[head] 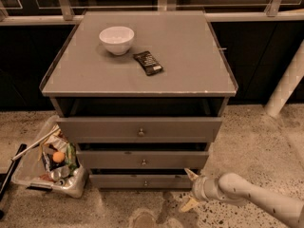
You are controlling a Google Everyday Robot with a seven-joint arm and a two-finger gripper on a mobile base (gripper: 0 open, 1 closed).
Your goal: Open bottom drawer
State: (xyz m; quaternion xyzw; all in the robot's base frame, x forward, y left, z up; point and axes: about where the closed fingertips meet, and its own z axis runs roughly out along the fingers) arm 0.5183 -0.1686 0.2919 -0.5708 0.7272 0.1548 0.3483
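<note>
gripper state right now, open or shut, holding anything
Gripper: open, holding nothing, low at the right end of the bottom drawer front.
</note>
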